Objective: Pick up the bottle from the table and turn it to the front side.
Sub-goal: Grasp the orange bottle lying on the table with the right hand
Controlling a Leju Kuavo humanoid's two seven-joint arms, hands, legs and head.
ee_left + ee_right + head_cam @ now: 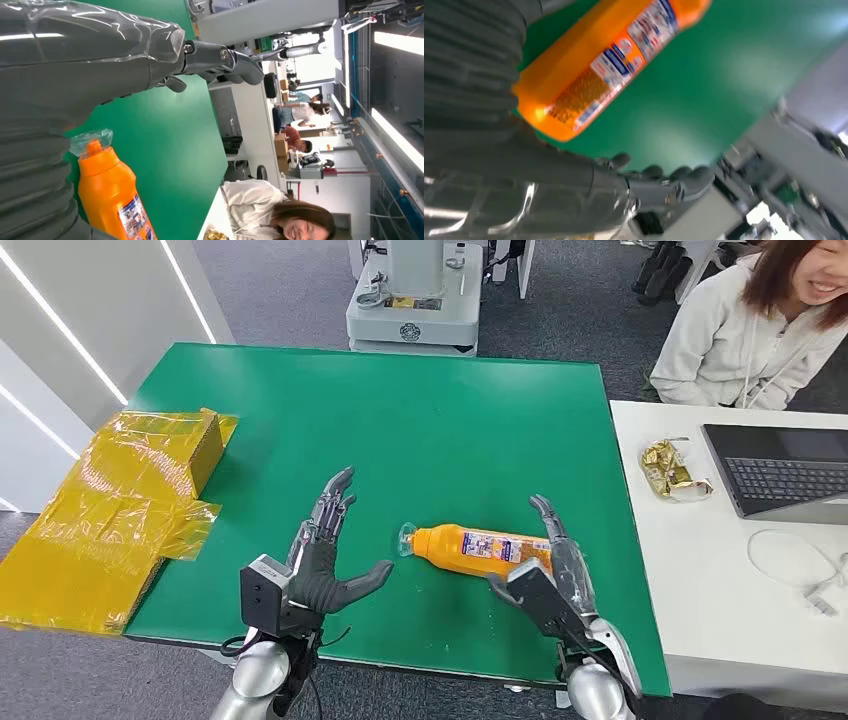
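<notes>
Looking down from the head, we see the bottle (478,550) lying on its side on the table (420,420), long axis running between our hands, cap toward the left hand (322,558), base at the right hand (553,570). Both hands are spread; the left holds nothing and sits apart from the cap, the right is at the base, contact unclear.

At the left wrist, the bottle's (112,195) cap points toward our thumb.

At the right wrist, the bottle's (599,70) base lies beside our palm, label up, fingers (659,175) extended past it.
</notes>
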